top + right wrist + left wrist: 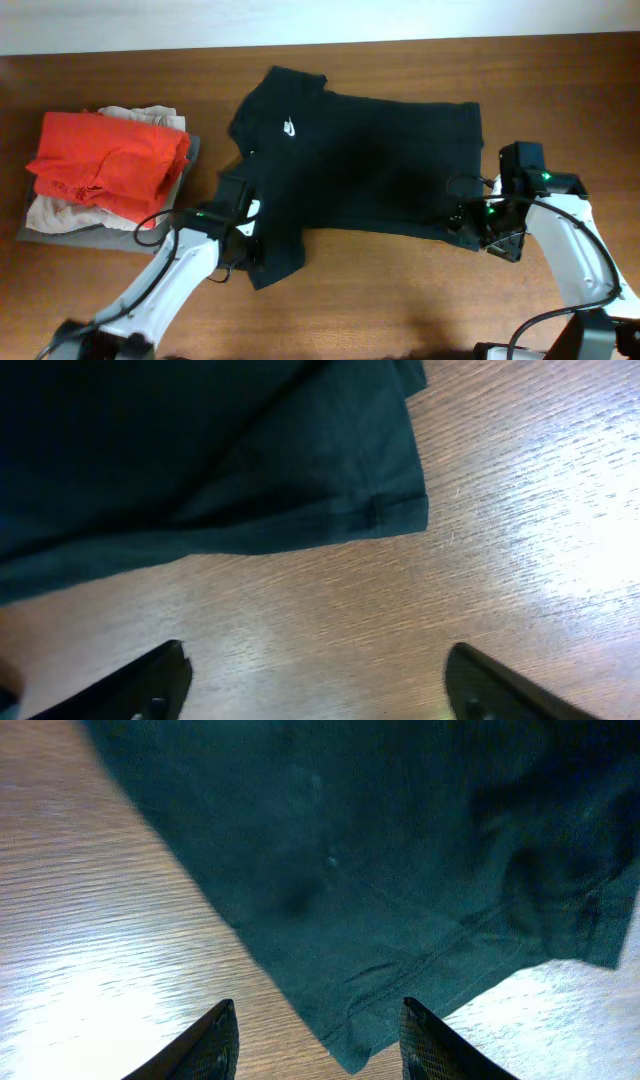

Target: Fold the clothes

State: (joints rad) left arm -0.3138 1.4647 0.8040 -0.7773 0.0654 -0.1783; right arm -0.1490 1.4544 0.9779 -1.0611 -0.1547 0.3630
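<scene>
Clothes [370,165]: soft, black, creased fabric.

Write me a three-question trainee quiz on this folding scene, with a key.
1. Short answer: which gripper's wrist view shows an edge of the black T-shirt lying between its fingers?
2. True or false: the right gripper is shut on the T-shirt.
3. Multiple choice: in the overhead view, what lies on top of the pile of folded clothes beside the T-shirt? A. a red garment B. a blue towel C. a white cap

Key
1. The left gripper.
2. False: its jaws stand open over the table, clear of the cloth.
3. A.
</scene>
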